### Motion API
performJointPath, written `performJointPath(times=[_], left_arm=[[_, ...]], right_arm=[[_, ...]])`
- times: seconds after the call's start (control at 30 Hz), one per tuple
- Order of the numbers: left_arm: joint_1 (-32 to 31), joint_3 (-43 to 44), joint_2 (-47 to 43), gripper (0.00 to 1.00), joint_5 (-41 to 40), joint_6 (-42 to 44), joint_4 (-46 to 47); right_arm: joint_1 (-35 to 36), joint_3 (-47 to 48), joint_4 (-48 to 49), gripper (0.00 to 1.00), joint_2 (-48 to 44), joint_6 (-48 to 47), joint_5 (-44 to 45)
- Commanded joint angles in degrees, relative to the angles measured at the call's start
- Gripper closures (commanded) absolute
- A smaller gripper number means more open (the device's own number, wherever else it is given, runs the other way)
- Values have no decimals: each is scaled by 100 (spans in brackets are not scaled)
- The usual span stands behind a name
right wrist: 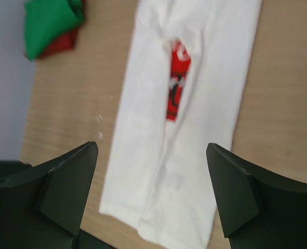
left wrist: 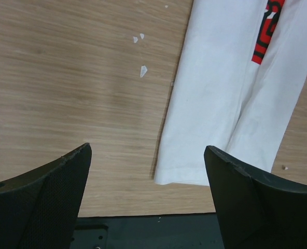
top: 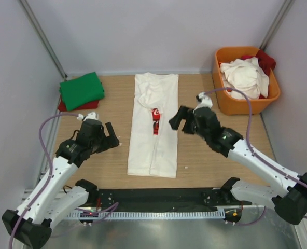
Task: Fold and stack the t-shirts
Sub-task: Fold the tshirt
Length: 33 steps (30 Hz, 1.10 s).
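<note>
A white t-shirt (top: 153, 129) with a red print strip lies on the wooden table, both sides folded in to a long narrow strip. It shows in the left wrist view (left wrist: 226, 98) and the right wrist view (right wrist: 184, 129). A folded green t-shirt (top: 81, 90) lies on a red one at the back left. My left gripper (top: 112, 136) is open and empty, left of the shirt's lower half. My right gripper (top: 175, 120) is open and empty, just right of the shirt's middle. More white and red t-shirts (top: 247, 75) fill the orange tub.
The orange plastic tub (top: 245, 104) stands at the back right. White walls close in the table on three sides. A black mounting plate (top: 158, 199) runs along the near edge. Small white specks (left wrist: 142, 70) lie on the wood left of the shirt.
</note>
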Motion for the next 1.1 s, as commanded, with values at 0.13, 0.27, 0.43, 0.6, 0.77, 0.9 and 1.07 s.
performJointPath(times=[0.13, 0.27, 0.43, 0.6, 0.77, 0.9, 1.07], left_arm=[[-535, -557, 622, 11, -596, -740, 520], [-757, -970, 763, 10, -782, -987, 748], [-845, -1393, 1018, 10, -650, -1049, 1065], [-889, -1507, 1185, 11, -554, -1066, 1249], [-1090, -1797, 1098, 16, -281, -1277, 1487], [-1362, -2025, 1054, 17, -202, -1418, 1706], [-1626, -2087, 1115, 18, -175, -1602, 1979]], right_arm=[[1673, -2069, -816, 11, -570, 2063, 1100], [2262, -2350, -765, 11, -430, 2573, 1277], [2562, -2491, -545, 11, -140, 2837, 1435], [2597, -2526, -553, 12, 27, 2951, 1321], [2922, -2877, -273, 25, 36, 3355, 1136], [3107, -3115, 88, 34, 167, 3628, 1057], [3204, -3150, 229, 36, 440, 3646, 1039]])
